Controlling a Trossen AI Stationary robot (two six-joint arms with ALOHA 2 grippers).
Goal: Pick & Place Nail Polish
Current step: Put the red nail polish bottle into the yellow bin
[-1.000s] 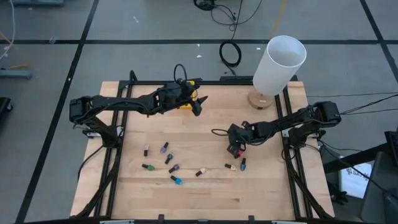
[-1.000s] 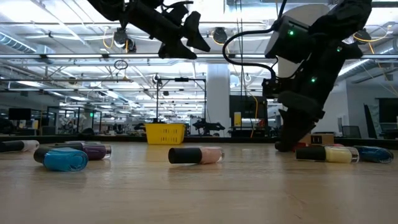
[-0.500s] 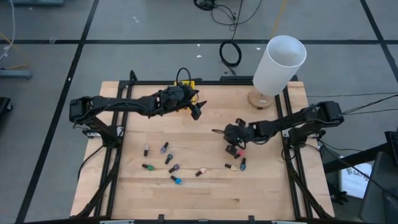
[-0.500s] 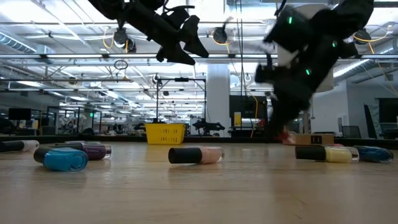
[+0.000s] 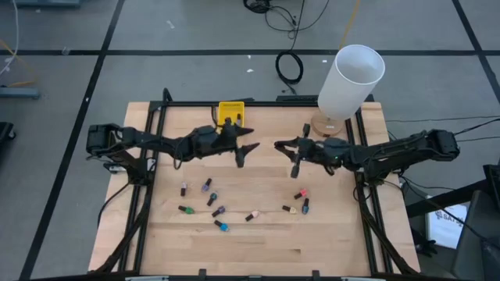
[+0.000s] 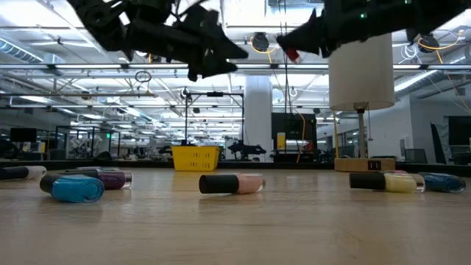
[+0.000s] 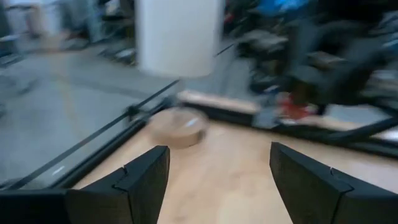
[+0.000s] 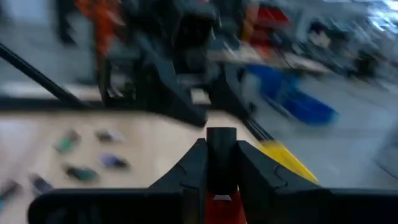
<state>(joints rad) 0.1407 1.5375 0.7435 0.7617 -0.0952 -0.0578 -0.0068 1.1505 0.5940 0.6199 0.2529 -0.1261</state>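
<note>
My right gripper [image 5: 291, 153] is high above the table's middle, shut on a red nail polish bottle [image 6: 292, 53] with a dark cap. My left gripper [image 5: 244, 150] faces it from the left, open and empty; its fingers stand wide apart in the left wrist view [image 7: 217, 180]. Several small bottles lie on their sides on the wood, among them a purple one [image 5: 207, 185], a blue one [image 5: 222, 226], a beige one [image 6: 232, 183] and a reddish one [image 5: 299, 193]. The small yellow bin [image 5: 231, 113] stands at the far edge. My right gripper pinches the red bottle between its two fingers [image 8: 194, 167]. The red body [image 8: 221, 202] hangs below them and the dark cap [image 8: 221, 146] sticks up. The fingers point roughly level toward the table's left. The bottle is lifted clear of the table.
A tall white lamp shade [image 5: 351, 78] on a round wooden base [image 5: 328, 125] stands at the far right corner, close behind my right arm. The black frame rails [image 5: 367, 203] run along the table's sides. The two grippers are near each other above the table's middle.
My right gripper has risen from the table with the red bottle and gone toward the far edge and a little left. My left gripper has come from beside the yellow bin a little toward the near edge, still open.
</note>
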